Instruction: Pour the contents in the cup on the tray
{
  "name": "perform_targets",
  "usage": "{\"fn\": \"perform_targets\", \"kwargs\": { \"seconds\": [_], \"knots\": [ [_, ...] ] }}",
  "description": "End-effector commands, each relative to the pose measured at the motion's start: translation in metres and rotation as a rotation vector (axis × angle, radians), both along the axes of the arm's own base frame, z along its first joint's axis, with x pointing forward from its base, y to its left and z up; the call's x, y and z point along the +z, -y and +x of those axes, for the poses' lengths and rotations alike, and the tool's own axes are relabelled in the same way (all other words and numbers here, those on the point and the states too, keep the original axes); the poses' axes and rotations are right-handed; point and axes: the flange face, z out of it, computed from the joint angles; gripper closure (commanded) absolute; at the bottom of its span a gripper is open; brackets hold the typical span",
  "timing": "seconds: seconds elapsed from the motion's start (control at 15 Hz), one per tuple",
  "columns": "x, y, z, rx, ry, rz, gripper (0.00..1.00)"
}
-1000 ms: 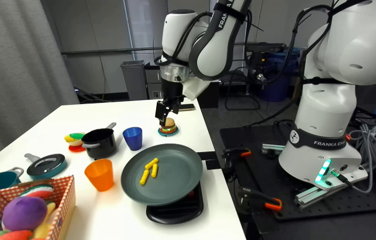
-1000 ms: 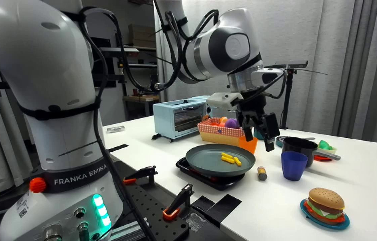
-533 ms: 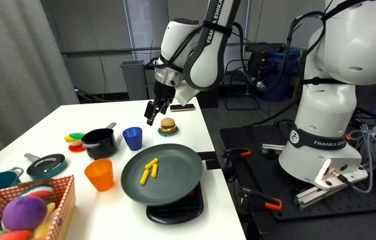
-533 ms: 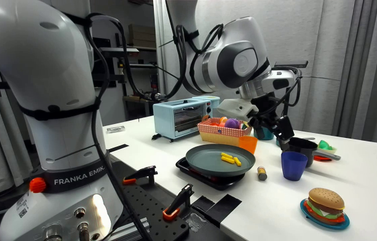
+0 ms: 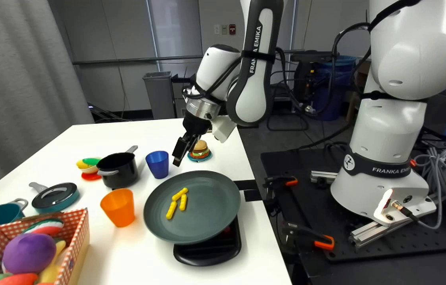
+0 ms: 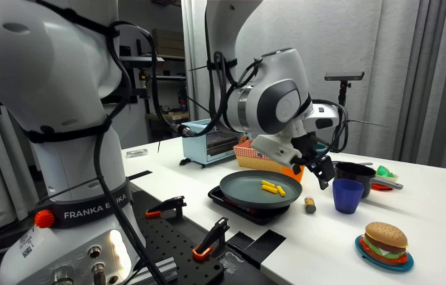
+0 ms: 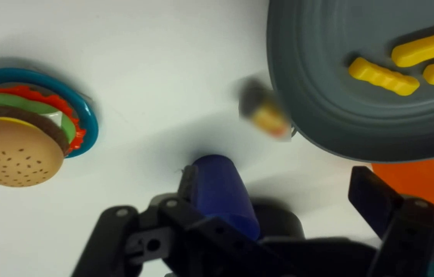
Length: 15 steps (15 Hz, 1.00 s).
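— Blue drinking cup: standing where?
— Upright on the white table, just beside the black pot, apart from the gripper in both exterior views.
— Poured out?
— Seemingly not yet, judging by the open gripper only now nearing it; three yellow sticks were already in the round grey-green pan. Cannot tell about the contents inside the cup.
— And the fingers?
— Spread wide, grasping nothing.
— Biggest worry, then?
— Toppling the cup. Overlaps with a fingertip in the wrist view; could get caught at the rim by coming lower without first centring the gap, and so strew any contents on the table.
— Any danger nearer the pan?
— Yes: bumping the edge while swinging across. Partly overhangs a black stand, so might tilt and spill the sticks.
— And the small bottle near the pan?
— Likely to roll when nudged. Best given a wide berth.
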Motion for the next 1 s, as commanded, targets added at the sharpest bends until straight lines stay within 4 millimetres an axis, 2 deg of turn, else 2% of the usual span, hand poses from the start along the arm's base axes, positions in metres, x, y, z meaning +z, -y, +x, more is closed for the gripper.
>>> {"fn": "perform_targets", "kwargs": {
  "seconds": [0.0, 0.2, 0.4, 0.6, 0.93],
  "knots": [
    [0.0, 0.026, 0.002, 0.033, 0.064, -0.013, 0.0],
    [0.012, 0.044, 0.008, 0.063, 0.1, -0.061, 0.0],
    [0.012, 0.046, 0.017, 0.098, 0.116, -0.065, 0.0],
    [0.001, 0.04, 0.025, 0.154, 0.135, -0.04, 0.0],
    [-0.014, 0.051, 0.033, 0.204, 0.134, -0.041, 0.0]
  ]
}}
